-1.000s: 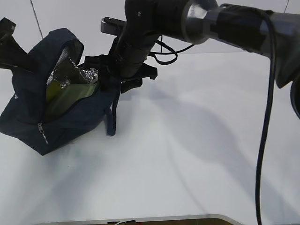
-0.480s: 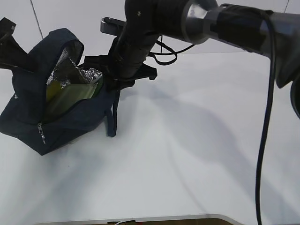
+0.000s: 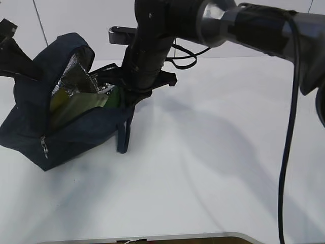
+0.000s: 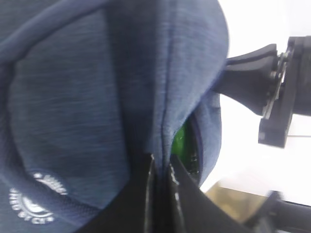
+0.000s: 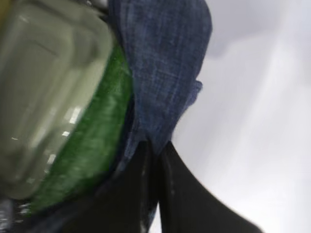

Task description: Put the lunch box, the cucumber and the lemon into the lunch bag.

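The navy lunch bag (image 3: 76, 129) lies open on the white table at the left, its foil lining showing. The lunch box (image 3: 76, 104) with its sage-green lid lies inside the opening, and the cucumber (image 3: 114, 95) lies beside it at the right rim. The lemon is hidden. My left gripper (image 4: 159, 162) is shut on the bag's upper rim fabric (image 4: 146, 87); green shows in the gap (image 4: 181, 141). My right gripper (image 5: 154, 148) is shut on the bag's right rim fabric (image 5: 160, 63), next to the cucumber (image 5: 92, 141) and the lunch box (image 5: 43, 87).
The right arm (image 3: 228, 25) reaches across from the upper right, with a black cable (image 3: 289, 127) hanging down the right side. A bag handle (image 3: 123, 134) hangs down onto the table (image 3: 203, 168). The table's front edge runs along the bottom.
My right gripper has shifted right and slightly down with the bag's rim, widening the opening. The cucumber now shows at the right rim beside the lunch box.
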`<control>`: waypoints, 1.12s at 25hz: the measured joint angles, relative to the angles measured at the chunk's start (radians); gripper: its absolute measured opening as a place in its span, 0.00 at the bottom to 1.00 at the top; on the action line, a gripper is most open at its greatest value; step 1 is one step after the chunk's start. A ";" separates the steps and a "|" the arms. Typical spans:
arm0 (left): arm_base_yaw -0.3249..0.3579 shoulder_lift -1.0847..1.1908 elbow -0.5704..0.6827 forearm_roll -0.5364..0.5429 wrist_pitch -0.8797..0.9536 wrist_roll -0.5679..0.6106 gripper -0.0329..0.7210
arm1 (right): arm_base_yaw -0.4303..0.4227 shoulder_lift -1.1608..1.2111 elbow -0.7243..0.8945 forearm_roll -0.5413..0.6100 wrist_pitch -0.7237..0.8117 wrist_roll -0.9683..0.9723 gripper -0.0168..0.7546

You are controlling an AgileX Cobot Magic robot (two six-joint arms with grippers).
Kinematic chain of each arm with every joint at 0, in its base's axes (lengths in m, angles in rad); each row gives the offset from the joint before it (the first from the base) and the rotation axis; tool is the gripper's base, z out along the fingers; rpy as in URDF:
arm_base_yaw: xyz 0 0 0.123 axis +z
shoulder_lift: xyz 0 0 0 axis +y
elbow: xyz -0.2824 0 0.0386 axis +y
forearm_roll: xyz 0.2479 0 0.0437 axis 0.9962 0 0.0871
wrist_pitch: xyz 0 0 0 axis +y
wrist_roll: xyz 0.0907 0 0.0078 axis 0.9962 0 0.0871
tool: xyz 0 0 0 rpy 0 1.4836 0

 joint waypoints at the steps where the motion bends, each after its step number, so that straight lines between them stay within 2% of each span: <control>1: -0.004 0.000 0.000 -0.006 0.005 0.000 0.03 | 0.000 -0.002 0.000 -0.015 0.012 -0.007 0.04; 11: -0.067 0.000 0.000 -0.130 0.061 0.000 0.03 | 0.000 -0.109 0.000 -0.113 0.185 -0.098 0.04; 21: -0.205 0.002 0.000 -0.200 0.053 0.000 0.03 | 0.000 -0.239 0.000 -0.236 0.231 -0.147 0.04; 28: -0.223 0.018 0.000 -0.317 -0.015 0.002 0.03 | 0.000 -0.278 0.007 -0.325 0.240 -0.175 0.04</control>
